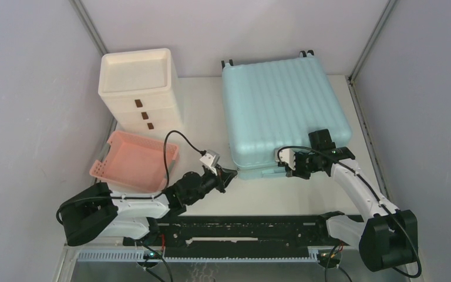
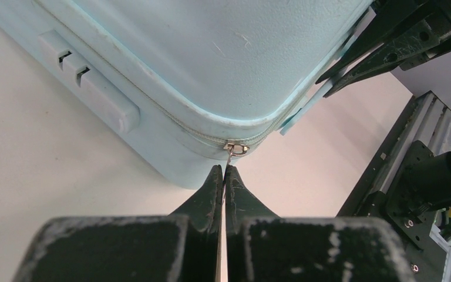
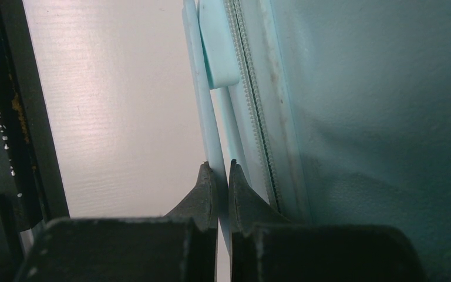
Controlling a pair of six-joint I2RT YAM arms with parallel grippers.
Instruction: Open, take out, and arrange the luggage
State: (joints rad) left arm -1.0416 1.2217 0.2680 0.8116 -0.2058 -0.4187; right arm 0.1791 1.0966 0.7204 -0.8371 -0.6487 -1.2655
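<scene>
The left tool [image 2: 224, 170] pinches the luggage [image 1: 282, 106]'s zipper pull [image 2: 235, 149] — tip hidden in its grip — the right tool [image 3: 218, 170] clamps a pale blue strip [image 3: 202, 106].

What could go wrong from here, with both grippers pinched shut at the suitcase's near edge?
1. The left gripper holds the thin metal zipper pull only at its fingertips, so the pull may slip out as the zipper rounds the corner of the luggage.
2. The right gripper clamps a thin pale blue strip. Tugging there might drag the whole case instead of steadying it.
</scene>
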